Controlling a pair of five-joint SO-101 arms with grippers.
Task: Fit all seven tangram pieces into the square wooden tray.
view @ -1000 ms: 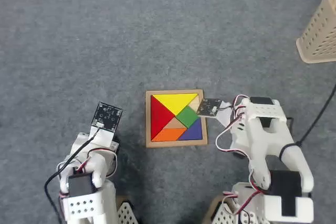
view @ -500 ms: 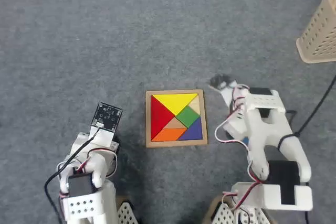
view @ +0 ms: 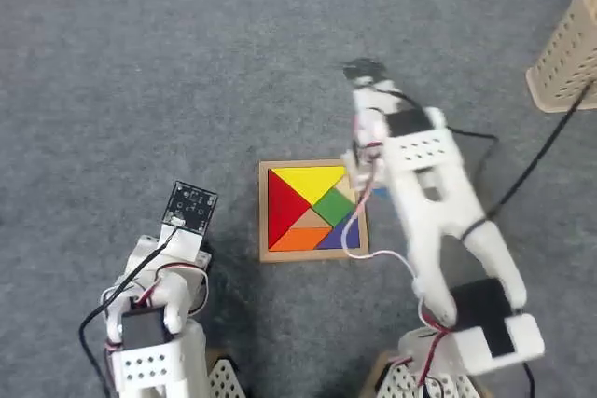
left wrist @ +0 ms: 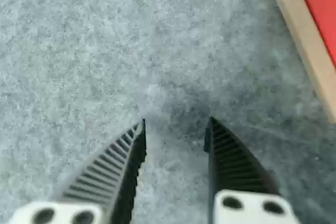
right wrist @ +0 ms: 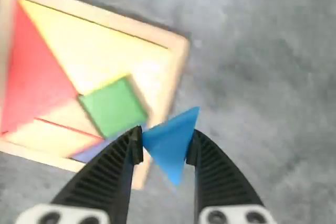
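Right wrist view has the right gripper (right wrist: 164,135) closed on a small blue triangular tangram piece (right wrist: 170,142), pinched by its two sides with one point hanging below the jaws. The piece is held above the rim of the square wooden tray (right wrist: 178,45), just beside the green square piece (right wrist: 112,106). A pale bare patch of tray floor (right wrist: 155,74) lies between that square and the rim.

A second ago, in the high view, the right arm (view: 420,165) sat low beside the tray's right edge. Since then it has swung up and forward, and it now stretches across the tray's (view: 264,212) right side, hiding part of it. I judge the blue triangle is being carried to the bare patch as the last piece. The likely next need is to line its edges up with that gap before lowering.

The left gripper (left wrist: 176,129) is open and empty over the grey carpeted desk (view: 140,72), left of the tray, and has not moved.
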